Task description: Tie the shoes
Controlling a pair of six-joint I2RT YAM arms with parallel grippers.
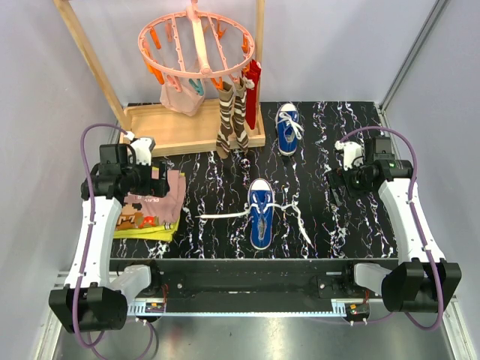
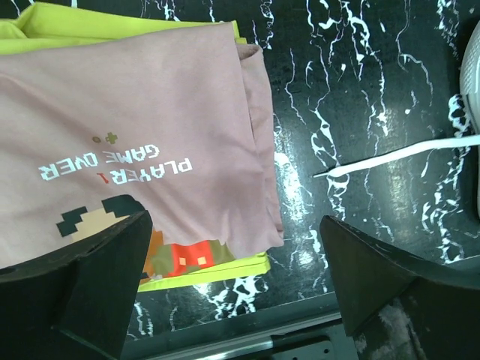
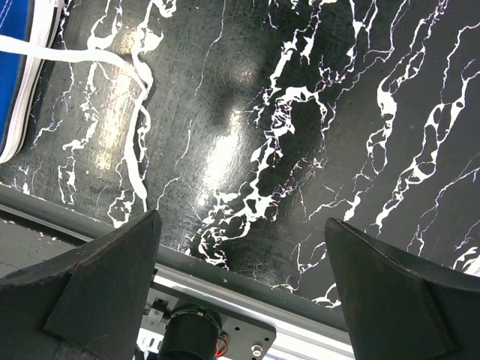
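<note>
Left arm (image 1: 97,217) above shirts (image 1: 154,214), right arm (image 1: 403,214) above table (image 1: 337,127) — fingers (image 2: 75,285) wide.

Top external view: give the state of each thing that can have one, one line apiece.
Near blue canvas sneaker: upright, white laces untied, spread on the table.
Far blue canvas sneaker: upright, laces bunched, knot unclear.
Left pincer: open, empty.
Right pincer: open, empty.
Pink printed T-shirt: folded, on a yellow-green garment.
Brown striped socks: hanging from the pink round peg hanger.
</note>
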